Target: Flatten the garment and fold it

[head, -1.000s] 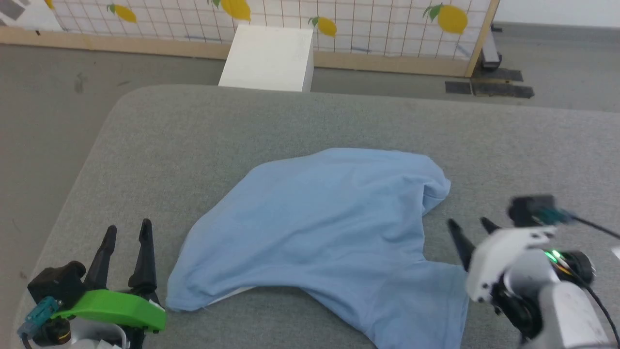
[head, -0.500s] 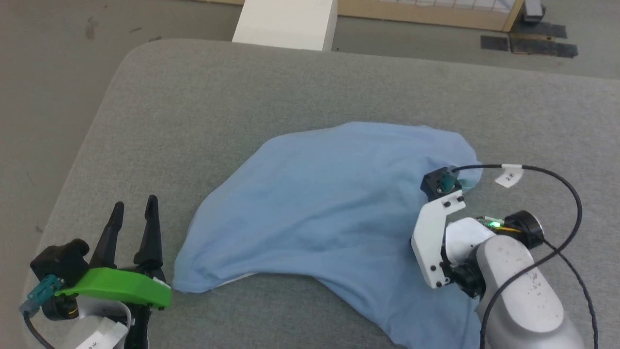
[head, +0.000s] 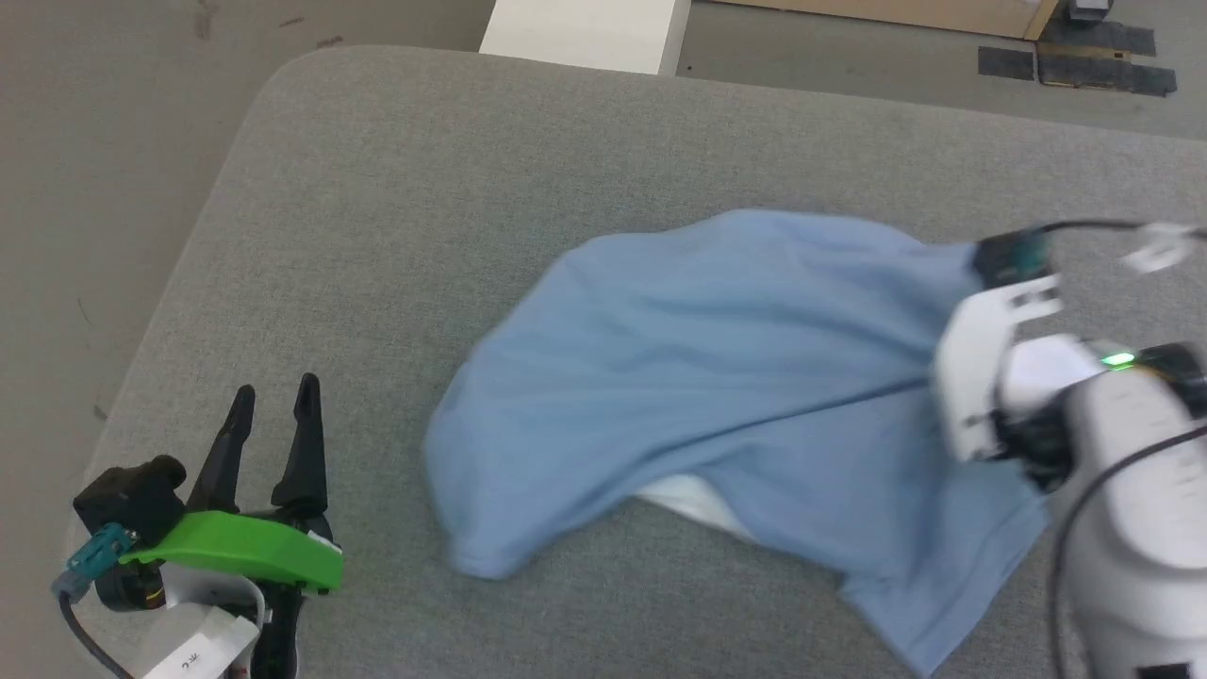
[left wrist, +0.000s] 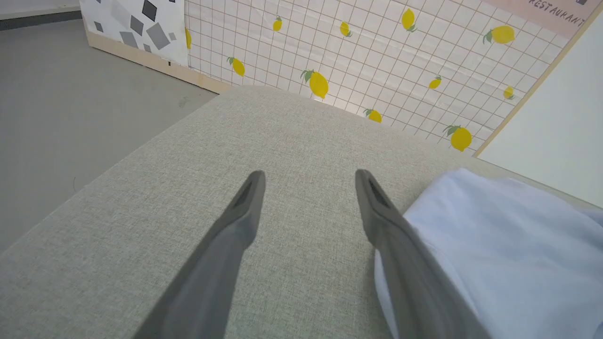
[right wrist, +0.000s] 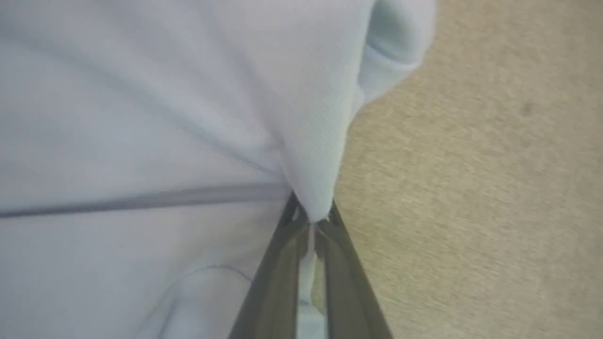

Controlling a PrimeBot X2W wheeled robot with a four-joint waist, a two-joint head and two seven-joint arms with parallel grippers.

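Nearby, white box beyond cushion under garment.

A: Where's the shirt?
B: Rumpled on the grey cushion, white lining showing at 6 o'clock.
A: The arms?
B: The right arm is at the shirt's 3 o'clock edge; the left pincer, spread, sits at 8 o'clock, apart.

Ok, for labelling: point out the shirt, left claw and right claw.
shirt (head: 717, 358), head view, middle of its body.
left claw (head: 278, 387), head view, between fingertips.
right claw (right wrist: 313, 213), right wrist view, between fingertips.
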